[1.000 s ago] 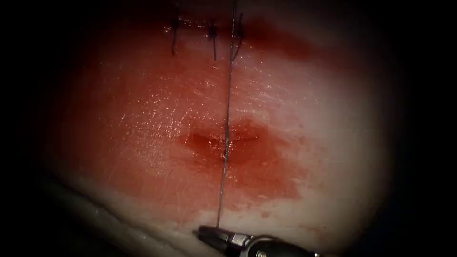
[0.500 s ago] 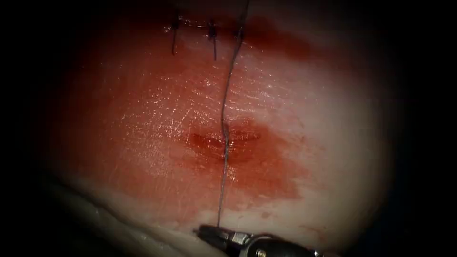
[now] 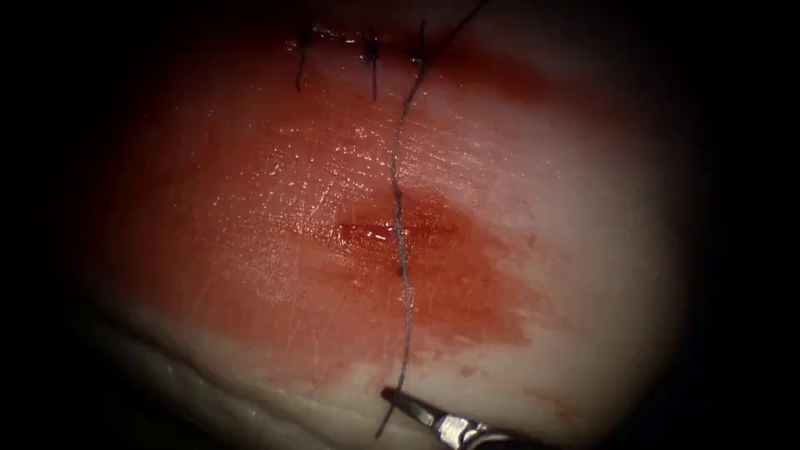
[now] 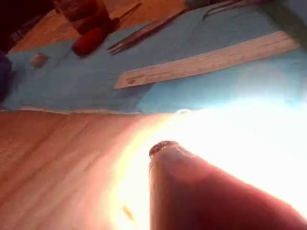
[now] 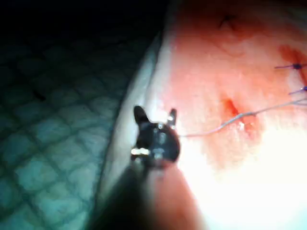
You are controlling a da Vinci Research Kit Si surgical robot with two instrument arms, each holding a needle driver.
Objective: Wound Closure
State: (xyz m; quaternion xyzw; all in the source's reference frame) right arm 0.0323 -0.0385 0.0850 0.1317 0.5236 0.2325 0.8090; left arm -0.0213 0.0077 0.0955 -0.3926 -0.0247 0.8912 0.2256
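A dark thread [image 3: 398, 225] runs slack and wavy from beyond the top of the view, past the rightmost stitch [image 3: 419, 55] on the closed cut down over the tissue [image 3: 250, 208], crossing a small red dent [image 3: 375, 231]. Its lower end lies across the tip of my right tool [image 3: 392, 396] at the tissue's front edge. In the right wrist view the right tool [image 5: 154, 115] has its jaws spread, with the thread [image 5: 225, 123] passing beside one jaw and not gripped. The left tool's shaft [image 4: 192, 187] is seen under strong glare, and its jaws are hidden.
Two more knotted stitches [image 3: 371, 52] with short cut tails sit left of the rightmost one. Red fluid [image 3: 467, 283] stains the middle of the tissue. Beyond the tissue lie a blue drape [image 4: 72, 81], a ruler [image 4: 206, 60] and hand instruments [image 4: 144, 31]. A teal patterned mat [image 5: 57, 120] borders the tissue.
The thread was taut from the right tool up past the stitch and out of the top of the view and now hangs slack and wavy. The right jaws have opened and let it go, and the tip has shifted slightly right.
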